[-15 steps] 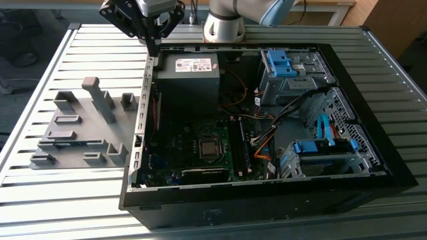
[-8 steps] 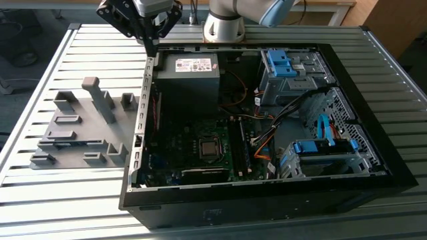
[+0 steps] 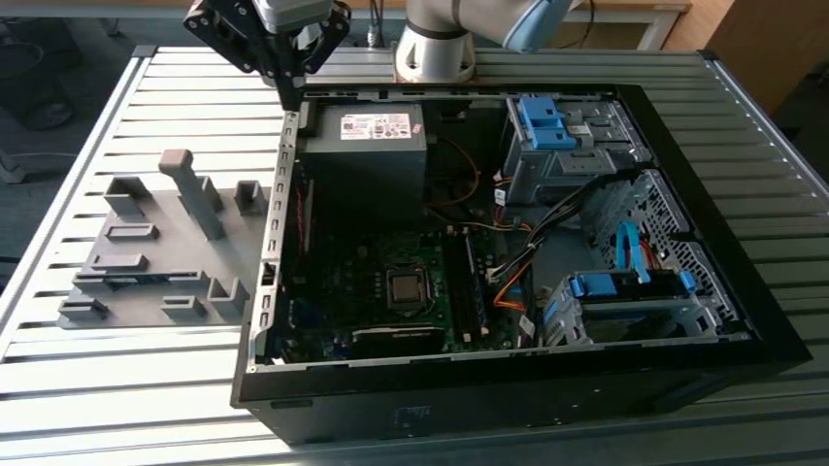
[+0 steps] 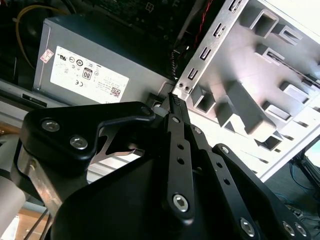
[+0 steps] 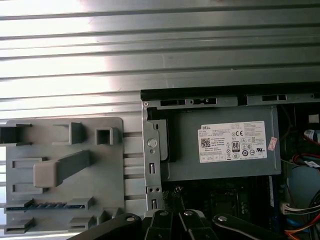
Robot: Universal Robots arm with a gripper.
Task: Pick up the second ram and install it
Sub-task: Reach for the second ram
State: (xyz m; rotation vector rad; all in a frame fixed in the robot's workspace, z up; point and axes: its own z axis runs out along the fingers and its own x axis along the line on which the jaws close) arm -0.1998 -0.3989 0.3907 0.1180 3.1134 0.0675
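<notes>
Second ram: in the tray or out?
In the tray. The second ram sits edge-on in a slot of the grey tray; the gripper is at the case rim, apart from it.

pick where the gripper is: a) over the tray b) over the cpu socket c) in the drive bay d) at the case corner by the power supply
d: in the exterior view the gripper hangs at the case corner beside the power supply, off the tray.

We see a matte black gripper (image 4: 175, 99) of linked bars with silver screws (image 4: 180, 201), on a silver-grey arm (image 3: 434, 47) with light-blue joint caps (image 3: 534, 21).
</notes>
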